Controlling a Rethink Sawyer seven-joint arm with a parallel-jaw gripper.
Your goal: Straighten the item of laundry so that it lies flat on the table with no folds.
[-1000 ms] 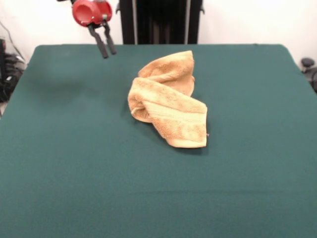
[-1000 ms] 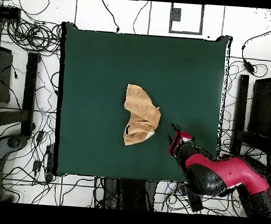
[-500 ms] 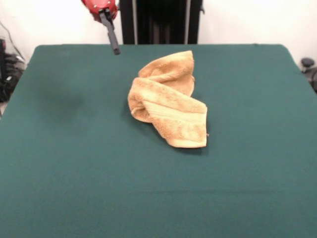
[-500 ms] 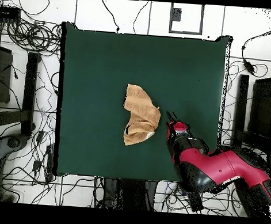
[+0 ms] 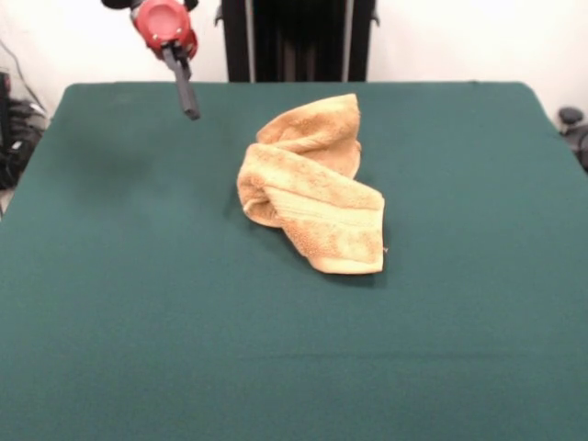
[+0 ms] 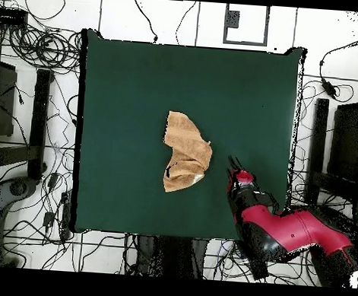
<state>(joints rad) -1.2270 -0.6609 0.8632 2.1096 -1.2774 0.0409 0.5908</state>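
Observation:
The item of laundry (image 5: 312, 188) is a tan-orange towel lying crumpled and folded over itself near the middle of the table (image 5: 138, 303), which is covered in dark green cloth. A woven band runs along the towel's near flap. In the overhead view the towel (image 6: 185, 156) is a twisted bundle at the centre of the table (image 6: 141, 83). My gripper (image 5: 190, 110) hangs in the air above the far left part of the table, well clear of the towel and seen edge-on as one dark bar. From overhead the gripper (image 6: 232, 161) is just right of the towel, holding nothing.
A black pedestal column (image 5: 299, 41) stands behind the table's far edge. Dark equipment and cables (image 5: 14, 129) sit off the left side. Overhead, tangled cables (image 6: 44, 49) and black stands (image 6: 39, 121) ring the table.
The gripper swung towards the towel's side, then back left, its wrist turning edge-on. The towel has not moved.

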